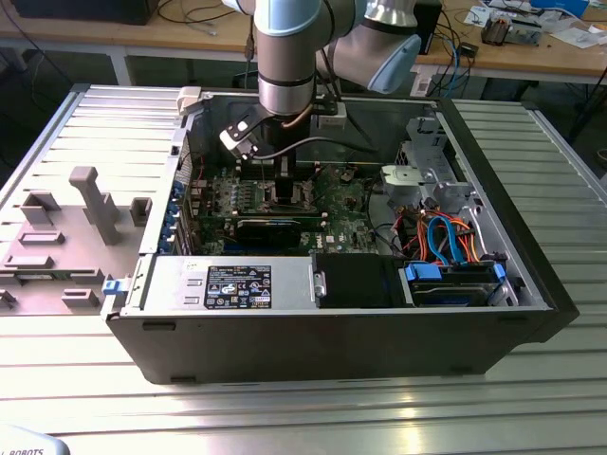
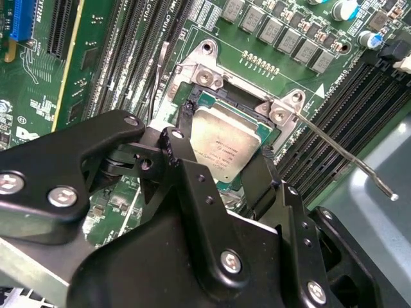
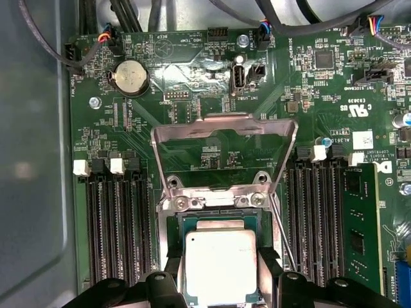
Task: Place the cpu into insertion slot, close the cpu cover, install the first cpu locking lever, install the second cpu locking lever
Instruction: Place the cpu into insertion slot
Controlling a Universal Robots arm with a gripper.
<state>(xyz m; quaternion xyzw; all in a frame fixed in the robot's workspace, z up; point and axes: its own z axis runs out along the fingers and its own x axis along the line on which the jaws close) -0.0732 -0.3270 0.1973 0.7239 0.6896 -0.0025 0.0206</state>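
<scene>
Work surface: ribbed silver metal table point(image 1: 531, 379) across the foreground.
Rear furniture: wooden bench point(image 1: 190, 43) carrying loose cables point(image 1: 190, 14).
Side fixture: grey moulded holder point(image 1: 57, 246) on the table, exterior view's left.
Lighting: soft glare on the front ribs.

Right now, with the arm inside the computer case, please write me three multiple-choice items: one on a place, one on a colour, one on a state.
1. Where is the cpu?
A) on the memory slots
B) at the insertion slot, between the fingers
C) outside the case

2. What colour is the motherboard?
A) green
B) red
C) white

3. How is the cpu cover?
A) shut over the cpu
B) taken away
C) swung open

Answers: 1 B, black fingers flank it at the insertion slot; 2 A, green in both wrist views; 3 C, bare motherboard shows through its window.
</scene>
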